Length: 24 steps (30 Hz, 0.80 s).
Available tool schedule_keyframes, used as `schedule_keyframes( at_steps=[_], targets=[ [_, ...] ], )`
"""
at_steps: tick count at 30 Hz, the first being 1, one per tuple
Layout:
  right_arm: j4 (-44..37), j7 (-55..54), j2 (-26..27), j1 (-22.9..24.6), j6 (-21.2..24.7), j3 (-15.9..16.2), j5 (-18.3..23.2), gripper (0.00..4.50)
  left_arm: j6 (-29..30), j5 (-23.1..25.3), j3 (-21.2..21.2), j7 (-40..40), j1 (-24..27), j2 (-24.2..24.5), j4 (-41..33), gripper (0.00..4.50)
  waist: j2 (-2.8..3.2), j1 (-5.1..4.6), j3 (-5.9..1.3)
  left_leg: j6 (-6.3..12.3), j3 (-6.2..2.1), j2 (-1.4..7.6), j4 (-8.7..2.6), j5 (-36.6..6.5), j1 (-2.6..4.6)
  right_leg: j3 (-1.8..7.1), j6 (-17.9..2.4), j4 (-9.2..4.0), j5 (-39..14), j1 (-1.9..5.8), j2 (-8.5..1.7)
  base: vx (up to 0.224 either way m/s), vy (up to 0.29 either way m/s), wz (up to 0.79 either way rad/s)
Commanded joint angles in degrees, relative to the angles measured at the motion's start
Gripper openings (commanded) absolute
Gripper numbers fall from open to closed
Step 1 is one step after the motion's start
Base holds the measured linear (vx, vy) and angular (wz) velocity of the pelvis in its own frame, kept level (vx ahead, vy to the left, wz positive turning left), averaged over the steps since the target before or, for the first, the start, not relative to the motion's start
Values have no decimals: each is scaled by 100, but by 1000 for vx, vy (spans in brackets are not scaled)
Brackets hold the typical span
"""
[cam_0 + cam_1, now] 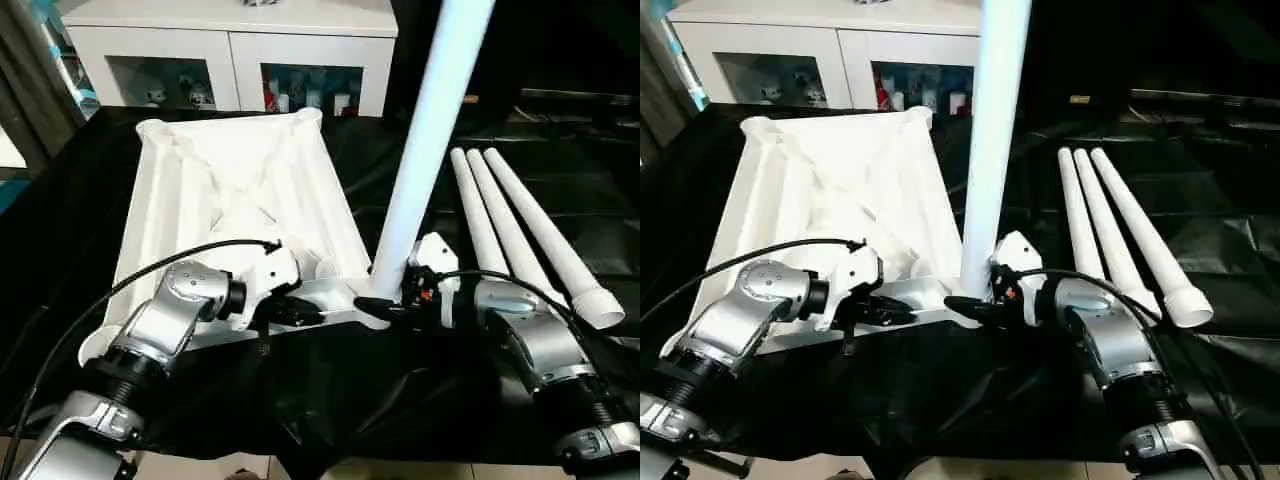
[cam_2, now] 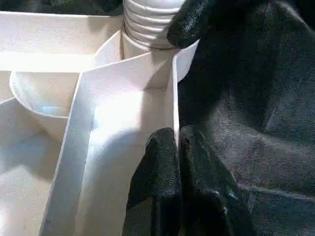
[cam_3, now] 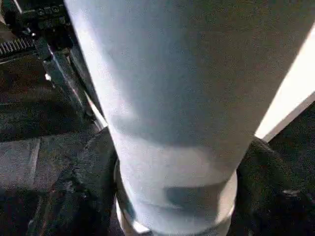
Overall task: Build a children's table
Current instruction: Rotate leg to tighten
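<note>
A: Three loose legs (image 1: 520, 225) lie side by side on the black-covered worktop (image 1: 420, 400), right of the upturned table top (image 1: 230, 190). Any readable markings?

B: None legible. A fourth leg (image 1: 425, 130) stands upright in the near right corner socket.

A: Tool status?

B: The left tool (image 2: 177, 147) has its fingers pressed together against the near rim wall. The right tool (image 3: 172, 196) straddles the upright leg's base, a finger (image 3: 78, 187) on each side.
</note>
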Motion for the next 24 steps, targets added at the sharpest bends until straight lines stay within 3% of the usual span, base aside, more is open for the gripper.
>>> schedule_keyframes(
  at_steps=[1,4,7,9,10,11,15,16,20,21,24],
  targets=[
    [-140,35,-9,61,105,96,25,277,-107,-68,-128,-137,-12,-63,-120,0,-39,0,-411,530,-49,276,-382,-622,38,280,-1421,-306,-616,358,-392,0,0,0],
    [110,-558,222,110,254,-46,-65,271,-62,107,-90,297,-69,-199,33,0,-48,-9,-404,531,-51,265,-382,-573,25,278,-1411,-304,-579,356,-385,0,0,0],
    [561,-1351,508,61,250,-219,-219,270,86,244,-21,808,-221,-434,301,0,-49,-31,-369,378,-52,263,-411,-885,55,270,-1299,-390,-1183,332,-395,0,0,0],
    [1073,-2266,888,-99,334,-452,-285,270,187,348,70,1405,-440,-771,630,0,-32,-75,-329,81,-68,240,-448,-1336,104,270,-1039,-486,-2113,302,-398,0,0,0],
    [1073,-2266,888,-99,334,-452,-285,270,187,348,70,1405,-440,-771,630,0,-32,-75,-329,81,-68,240,-448,-1336,104,270,-1039,-486,-2113,302,-398,0,0,0],
    [1240,-2553,1009,-175,353,-531,-289,270,225,384,85,1578,-511,-870,731,0,-29,-83,-337,18,-91,245,-464,-1532,124,265,-901,-517,-2355,293,-401,0,0,0],
    [2165,-3921,1672,-725,279,-889,-185,270,521,561,175,2632,-856,-1476,1265,0,28,-134,-312,-56,-98,222,-469,-1753,147,262,-893,-543,-2497,246,-392,0,0,0],
    [2456,-4257,1887,-964,144,-870,-232,270,646,585,149,2818,-915,-1682,1319,0,5,-151,-326,-102,-117,207,-461,-1858,170,243,-828,-573,-2688,255,-402,0,0,0],
    [2619,-4330,2088,-1172,20,-868,-207,270,645,592,95,2864,-936,-1828,1301,0,6,-164,-338,56,-114,218,-474,-1766,109,256,-883,-550,-2279,279,-389,0,0,0],
    [2673,-4341,2155,-1242,-22,-919,-204,326,613,603,93,2858,-951,-1862,1326,0,-6,-164,-343,78,-114,218,-477,-1728,98,255,-908,-538,-2191,292,-388,0,0,0],
    [2696,-4274,2190,-1301,-59,-959,-181,346,550,608,81,2799,-946,-1857,1306,0,10,-165,-355,141,-106,235,-478,-1542,75,263,-1087,-480,-1699,314,-391,0,0,0]
  ],
)
